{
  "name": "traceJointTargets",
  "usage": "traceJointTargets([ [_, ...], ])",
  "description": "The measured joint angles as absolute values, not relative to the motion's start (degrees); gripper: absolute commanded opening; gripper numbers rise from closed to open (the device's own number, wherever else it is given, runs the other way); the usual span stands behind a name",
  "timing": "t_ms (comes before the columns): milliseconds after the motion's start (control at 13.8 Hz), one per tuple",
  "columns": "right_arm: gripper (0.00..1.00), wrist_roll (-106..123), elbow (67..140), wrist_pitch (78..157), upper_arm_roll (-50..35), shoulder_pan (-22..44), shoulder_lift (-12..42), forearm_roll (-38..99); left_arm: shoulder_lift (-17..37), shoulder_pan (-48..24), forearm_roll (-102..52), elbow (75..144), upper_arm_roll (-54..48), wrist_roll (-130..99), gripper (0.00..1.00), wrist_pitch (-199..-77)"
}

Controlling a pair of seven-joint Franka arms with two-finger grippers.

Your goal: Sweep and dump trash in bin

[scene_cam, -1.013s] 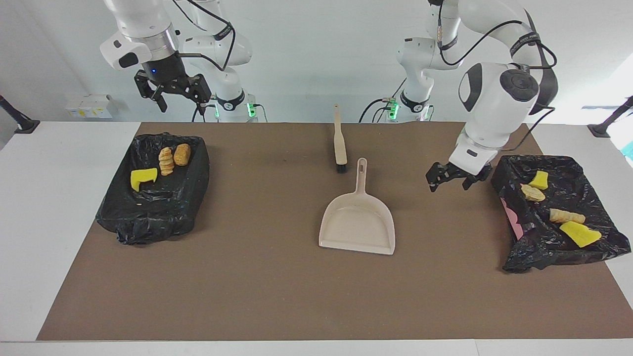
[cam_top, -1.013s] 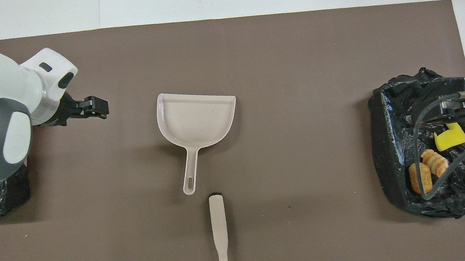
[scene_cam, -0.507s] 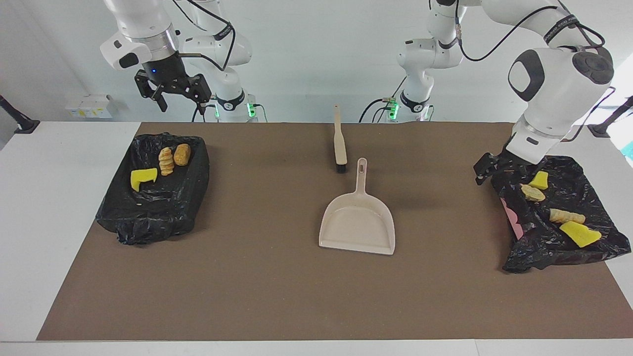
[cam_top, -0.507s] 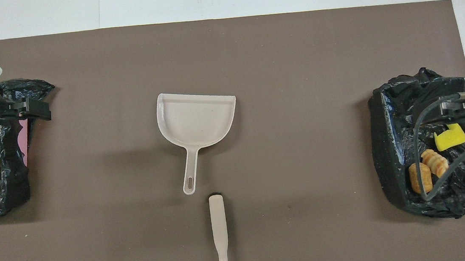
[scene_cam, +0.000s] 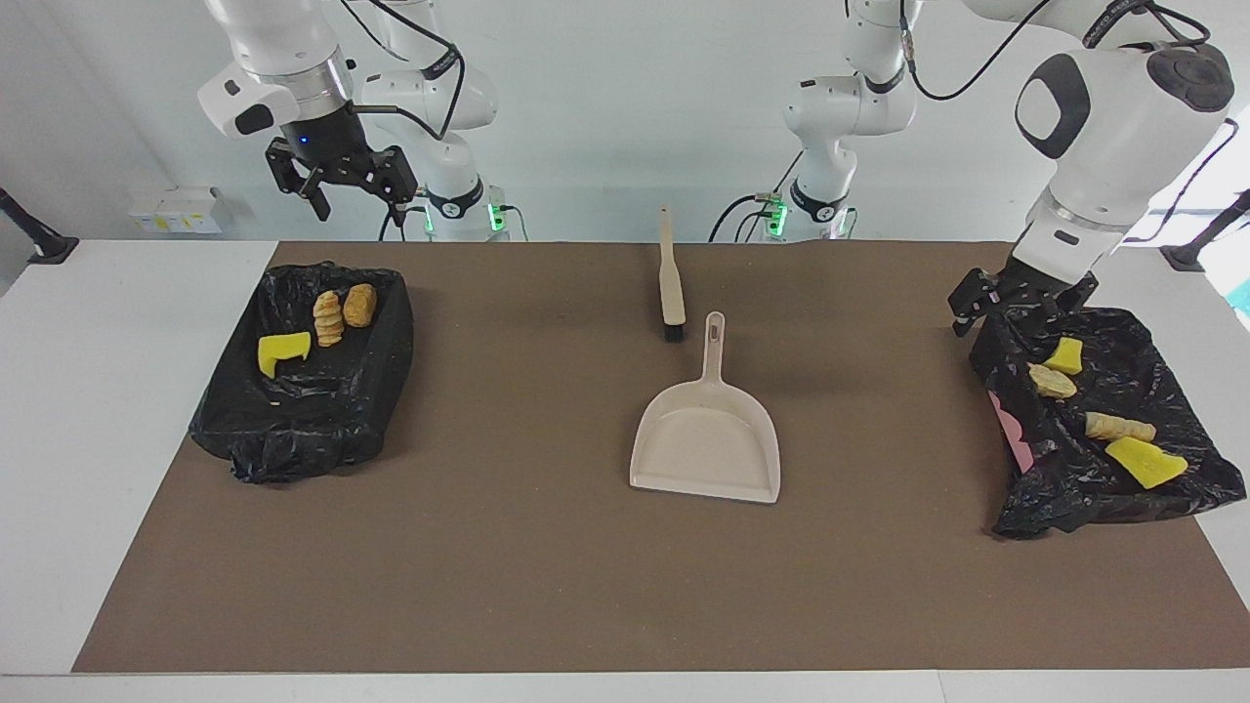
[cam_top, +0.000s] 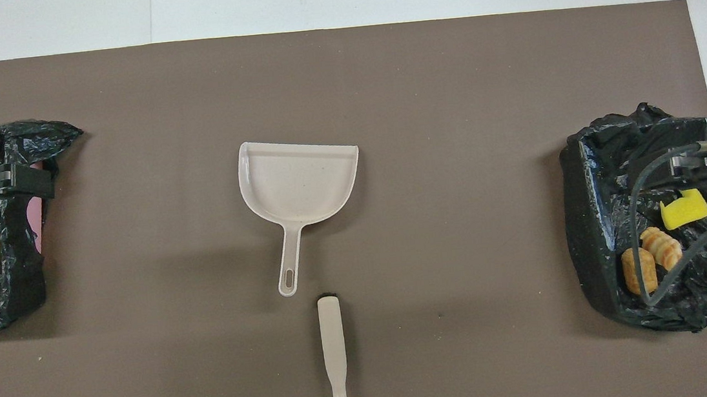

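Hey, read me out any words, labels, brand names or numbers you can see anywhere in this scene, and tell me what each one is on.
No text reads clearly.
Left arm: lettering on its black cable strap, too small to read.
White box with yellow patches by the wall: markings too blurred to read.
Dustpan, brush, both black bin bags: no writing visible.

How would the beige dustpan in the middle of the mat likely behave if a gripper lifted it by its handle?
The dustpan looks like thin moulded plastic, so probably stiff and light. Its wide scoop lies well off the narrow handle, so held by the handle's end it would likely droop scoop-down. It lies flat and empty on the brown mat, so a push should slide it rather than tip it.
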State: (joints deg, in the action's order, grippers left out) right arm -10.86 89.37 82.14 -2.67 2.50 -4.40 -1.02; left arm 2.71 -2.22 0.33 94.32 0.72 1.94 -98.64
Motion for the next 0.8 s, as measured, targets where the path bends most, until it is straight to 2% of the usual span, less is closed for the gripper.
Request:
traceJointTargets([
  [434, 1.0, -10.86, 89.37, 81.99, -2.67, 2.5, -4.4, -1.02, 1.03, -2.23, 0.41, 90.39, 0.7, 4.08, 1.0, -89.34],
  [796, 1.0, -10.86, 89.37, 81.9, -2.67, 2.5, -4.4, -1.02, 1.02, -2.22, -0.34, 89.31, 0.76, 4.34, 1.0, -88.13],
])
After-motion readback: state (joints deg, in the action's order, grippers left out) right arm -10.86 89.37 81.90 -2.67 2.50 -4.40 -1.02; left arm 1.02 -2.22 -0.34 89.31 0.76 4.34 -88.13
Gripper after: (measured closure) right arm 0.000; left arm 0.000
